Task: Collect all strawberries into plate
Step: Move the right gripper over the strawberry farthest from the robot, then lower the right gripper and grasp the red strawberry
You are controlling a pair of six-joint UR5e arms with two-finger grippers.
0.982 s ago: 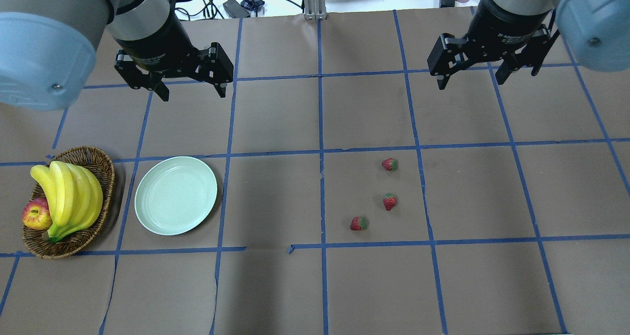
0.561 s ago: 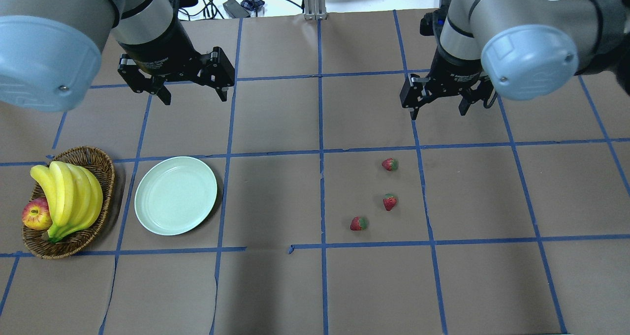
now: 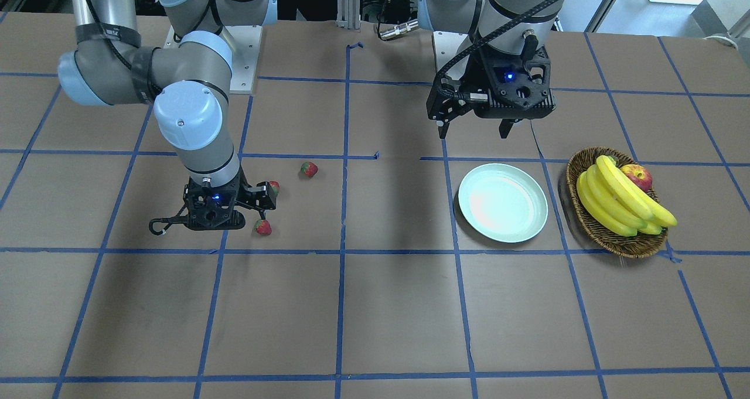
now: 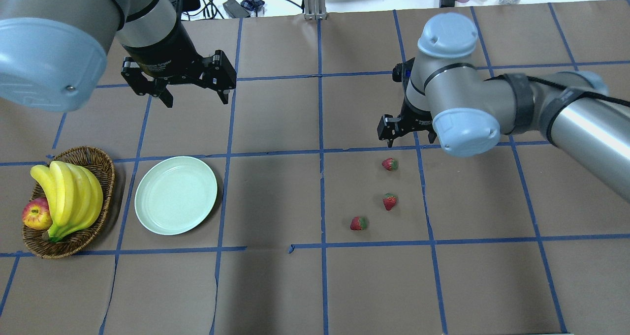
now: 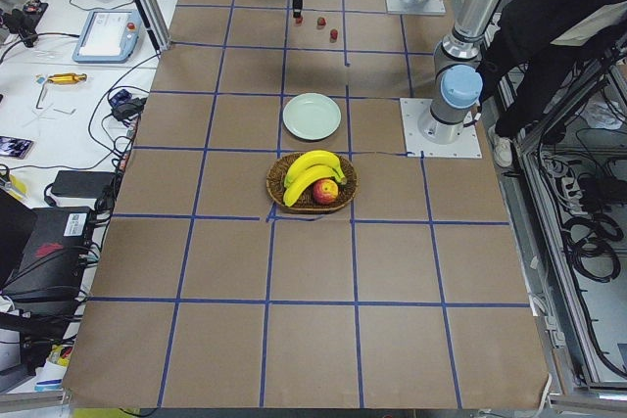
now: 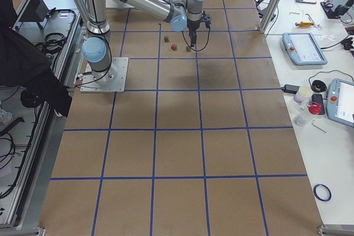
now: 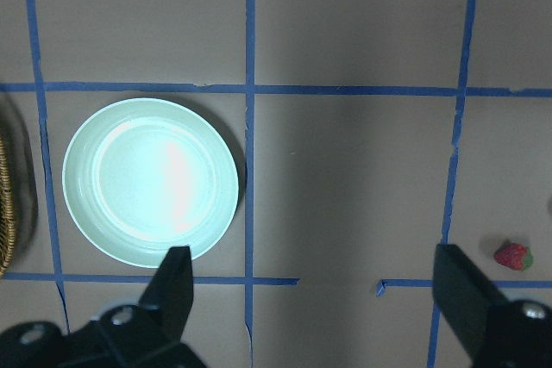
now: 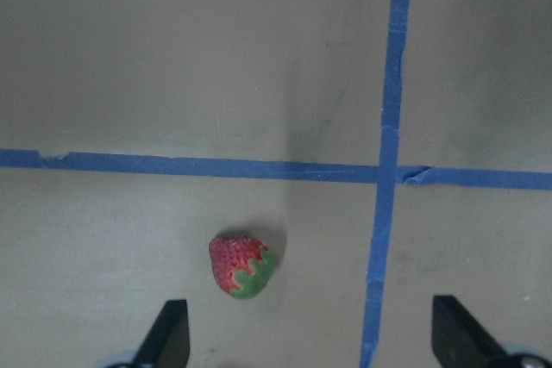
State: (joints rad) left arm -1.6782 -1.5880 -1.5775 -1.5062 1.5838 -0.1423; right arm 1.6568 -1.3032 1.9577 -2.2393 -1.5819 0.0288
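Note:
Three strawberries (image 4: 390, 164) (image 4: 390, 201) (image 4: 359, 223) lie on the brown table right of centre. The mint-green plate (image 4: 175, 195) sits empty at the left. My right gripper (image 4: 408, 138) is open and hangs low, just beyond the farthest strawberry. That berry shows in the right wrist view (image 8: 241, 265), left of the middle between the spread fingers (image 8: 168, 333). My left gripper (image 4: 196, 99) is open and empty, high beyond the plate. The left wrist view shows the plate (image 7: 151, 180) and one strawberry (image 7: 513, 256).
A brown wicker basket (image 4: 106, 167) stands left of the plate and holds bananas (image 4: 69, 197) and an apple (image 4: 36, 214). Blue tape lines grid the table. The right arm's elbow (image 4: 465, 128) hangs over the table right of the berries.
My right arm has moved down, and its gripper has come from high up to just beyond the farthest strawberry. The left gripper has barely moved. The berries have not moved.

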